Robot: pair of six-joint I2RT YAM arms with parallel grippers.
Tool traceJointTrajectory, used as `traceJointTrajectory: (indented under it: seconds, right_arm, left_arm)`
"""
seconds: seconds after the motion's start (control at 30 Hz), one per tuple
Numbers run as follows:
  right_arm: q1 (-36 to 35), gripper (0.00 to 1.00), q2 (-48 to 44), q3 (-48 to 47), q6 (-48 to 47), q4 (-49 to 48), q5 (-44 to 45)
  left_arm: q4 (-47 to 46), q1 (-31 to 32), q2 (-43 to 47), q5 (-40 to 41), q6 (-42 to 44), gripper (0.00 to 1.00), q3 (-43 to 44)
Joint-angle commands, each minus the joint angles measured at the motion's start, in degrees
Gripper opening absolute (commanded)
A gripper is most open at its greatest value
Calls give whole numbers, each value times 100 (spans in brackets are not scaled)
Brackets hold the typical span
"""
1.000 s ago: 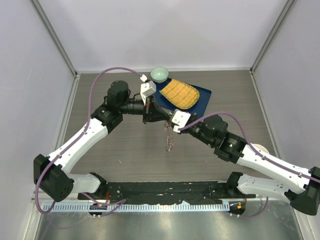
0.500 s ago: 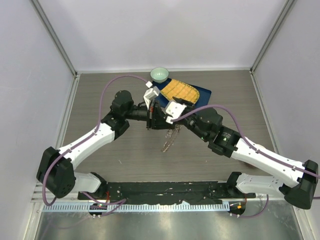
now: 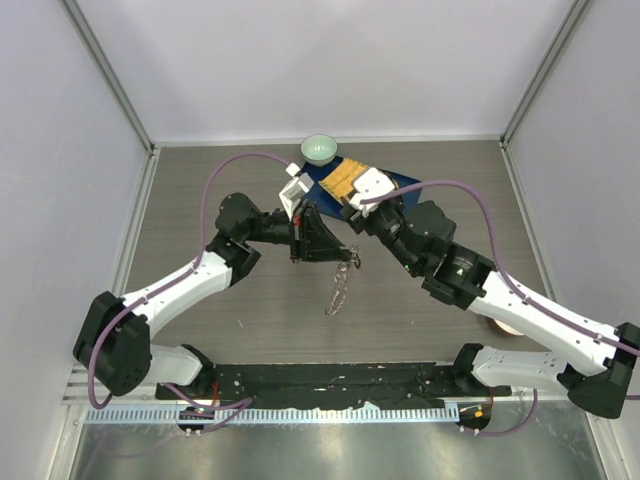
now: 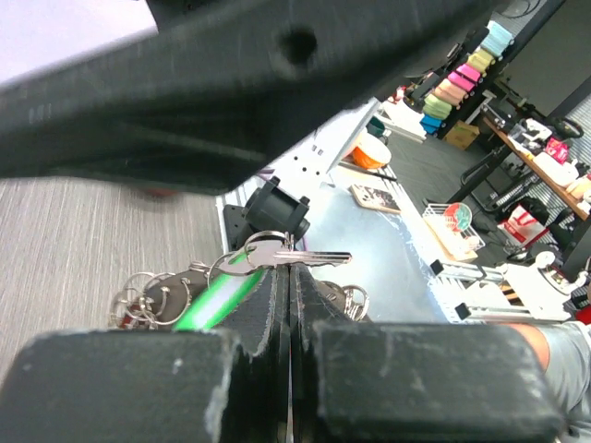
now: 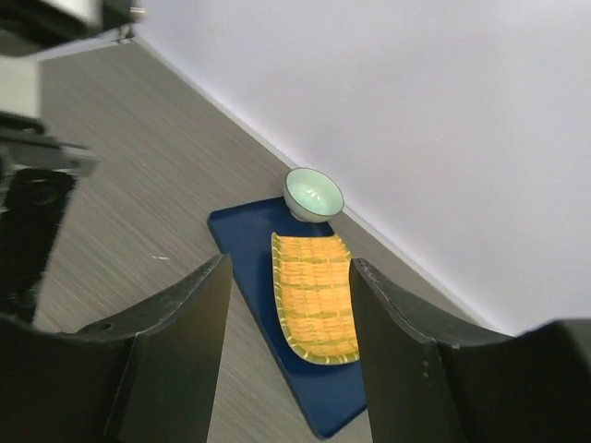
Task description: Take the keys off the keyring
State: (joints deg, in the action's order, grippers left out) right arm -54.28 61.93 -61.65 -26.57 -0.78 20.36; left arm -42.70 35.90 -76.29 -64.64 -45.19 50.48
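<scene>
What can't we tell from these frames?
- Top view: the keys are too small to count.
- Left wrist: the left gripper's shut fingers hide which part of the bunch they pinch. A blurred dark shape blocks the upper frame.
- Right wrist: the keys are out of frame. The bowl and orange tray show past the open right gripper.
</scene>
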Motion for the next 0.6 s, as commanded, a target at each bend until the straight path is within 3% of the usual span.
traceJointTrajectory:
  seconds: [0.0,0.1,0.23,0.37,0.5,0.57]
  right_arm:
    - [119,59,-400,-348,1422,234,969]
    - [163,58,-638,-488,1916,812,988]
    - [242,52,-858,-655,2636,1614,269]
    - [567,48,-1191,-559,3175,1985,-1504]
    - [1331,45,-1017,-524,3351,2002,-3970]
    - [1683,41,-964,-524,3490,1810,-4512]
  left_arm:
    - [-1293,-109,-8,145,-665,0,-82]
    - [-1653,-206,-52,180,-868,0,-117]
    - [-2067,-364,-61,268,-1219,0,-196]
    - [-2155,-470,-26,250,-1282,0,-231]
    - [-2190,-619,158,215,-1317,0,-284]
    - [-2138,-724,246,206,-1308,0,-311]
